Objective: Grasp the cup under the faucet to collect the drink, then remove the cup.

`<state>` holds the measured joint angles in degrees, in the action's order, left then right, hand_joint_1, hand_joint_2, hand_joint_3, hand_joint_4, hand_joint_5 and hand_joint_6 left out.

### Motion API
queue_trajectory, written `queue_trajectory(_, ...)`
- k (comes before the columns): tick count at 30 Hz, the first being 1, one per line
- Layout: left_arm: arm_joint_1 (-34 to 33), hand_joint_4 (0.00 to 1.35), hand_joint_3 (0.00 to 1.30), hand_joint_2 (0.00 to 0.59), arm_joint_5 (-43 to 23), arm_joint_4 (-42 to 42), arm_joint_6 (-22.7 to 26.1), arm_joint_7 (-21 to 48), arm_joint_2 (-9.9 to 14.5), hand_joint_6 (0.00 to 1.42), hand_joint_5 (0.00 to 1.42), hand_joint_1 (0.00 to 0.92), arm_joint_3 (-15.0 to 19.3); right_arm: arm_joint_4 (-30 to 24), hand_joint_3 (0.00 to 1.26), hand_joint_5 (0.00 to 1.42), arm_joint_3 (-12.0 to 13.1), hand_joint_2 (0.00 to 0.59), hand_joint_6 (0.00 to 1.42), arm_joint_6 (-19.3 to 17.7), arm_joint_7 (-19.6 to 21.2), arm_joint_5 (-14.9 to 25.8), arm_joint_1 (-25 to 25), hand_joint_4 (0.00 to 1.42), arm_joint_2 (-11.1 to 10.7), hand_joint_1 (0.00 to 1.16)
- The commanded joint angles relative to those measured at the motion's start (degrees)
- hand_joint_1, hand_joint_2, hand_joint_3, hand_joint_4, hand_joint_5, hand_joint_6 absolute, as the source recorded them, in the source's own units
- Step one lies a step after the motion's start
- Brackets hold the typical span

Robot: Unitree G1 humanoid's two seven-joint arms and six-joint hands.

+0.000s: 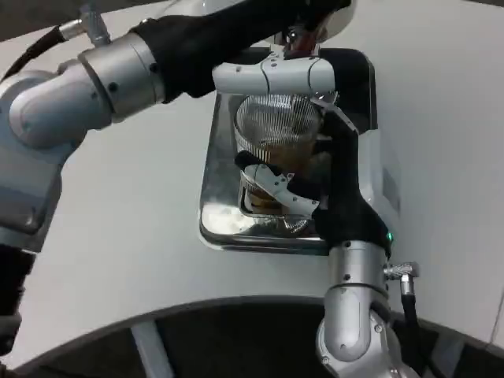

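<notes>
White counter [118,236] carries a chrome tray [216,228], where the cup [276,138] of brown drink is grasped by the right robot hand [287,189]; the left robot hand [276,76] is pressed above, its grip unclear

Cup [277,138]: clear, fine vertical ribbing all round, brown drink in the lower part. Tray [216,224] under it: shiny chrome, mirror reflections. Dispenser [358,79]: black top, chrome body, small red bit at the spout. Right hand [287,193]: white and black fingers, black wrist, tiny green light on it. Left hand [276,75]: white, black sleeve behind. Forearms: silver. Table [126,236]: plain white. Dark floor below the edge.
</notes>
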<state>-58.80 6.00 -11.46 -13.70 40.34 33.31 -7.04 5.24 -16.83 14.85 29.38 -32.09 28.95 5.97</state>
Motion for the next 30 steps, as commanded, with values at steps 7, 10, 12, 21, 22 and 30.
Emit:
queue_trajectory(7,4.03,0.00,0.04,0.086,-4.28,1.35,-3.81,-4.29,-1.58,0.13,0.07,0.000,5.50,-1.44,0.44,0.60,-0.25,0.255,0.68,-1.18,1.79,0.15,-2.00,0.52,2.54,0.78)
queue_trajectory(10,4.13,0.00,0.05,0.085,-5.52,1.36,-5.24,-5.78,-2.55,0.16,0.08,0.000,7.04,-1.84,0.44,0.62,-0.14,0.256,0.71,-1.32,1.88,0.09,-2.22,0.53,2.36,0.77)
queue_trajectory(12,3.69,0.00,0.05,0.085,-6.44,1.44,-5.86,-6.87,-3.26,0.16,0.09,0.000,8.19,-2.23,0.45,0.62,0.00,0.256,0.71,-1.32,1.87,0.04,-2.40,0.53,2.20,0.77)
queue_trajectory(21,2.37,0.02,0.08,0.083,-8.18,3.14,-6.04,-6.86,-4.28,0.18,0.12,0.000,9.21,-3.86,0.46,0.64,0.74,0.256,0.74,-1.34,1.54,-0.19,-2.83,0.54,1.71,0.77)
queue_trajectory(22,2.42,0.02,0.08,0.083,-8.40,3.81,-5.88,-6.81,-4.26,0.18,0.12,0.000,9.24,-4.06,0.46,0.64,0.82,0.256,0.74,-1.44,1.55,-0.18,-2.97,0.55,1.70,0.77)
queue_trajectory(30,4.28,0.08,0.12,0.082,-10.13,8.51,-4.24,-6.16,-3.32,0.22,0.16,0.000,10.53,-5.90,0.49,0.68,1.06,0.260,0.78,-2.36,1.78,-0.16,-4.24,0.58,1.56,0.79)
